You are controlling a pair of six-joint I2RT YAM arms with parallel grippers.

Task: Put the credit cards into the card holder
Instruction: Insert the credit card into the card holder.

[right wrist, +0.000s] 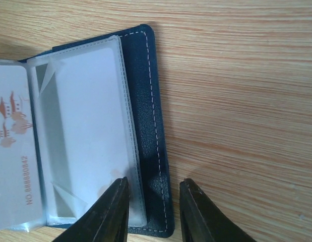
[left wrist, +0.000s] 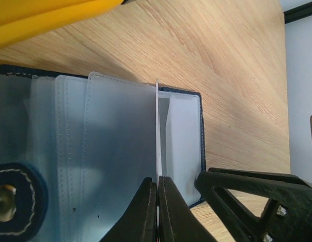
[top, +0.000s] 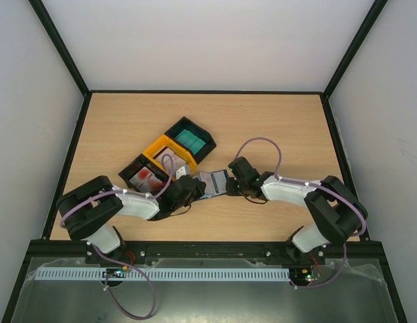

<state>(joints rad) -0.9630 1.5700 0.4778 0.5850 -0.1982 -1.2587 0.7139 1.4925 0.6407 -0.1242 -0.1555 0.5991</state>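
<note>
Judged mid-way through loading a card. Lying open and flat on the wood, clear sleeves up, between both claws: small navy-blue stitched folding card holder [top: 211, 183]. At the holder's left end, left gripper [left wrist: 158, 180], pressed together on a thin white sheet [left wrist: 158, 126] seen edge-on above the sleeves; card or sleeve leaf, cannot tell. Straddling the holder's stitched right edge, right gripper [right wrist: 154, 184], half spread, gripping nothing visible. Further in from that edge, in or on a sleeve: whitish plastic credit card with red print [right wrist: 12, 146]. Just beyond the holder's left end: black plastic tray [top: 131, 168] of red-and-white cards. Next, probably: lay the held sheet over to the right.
</note>
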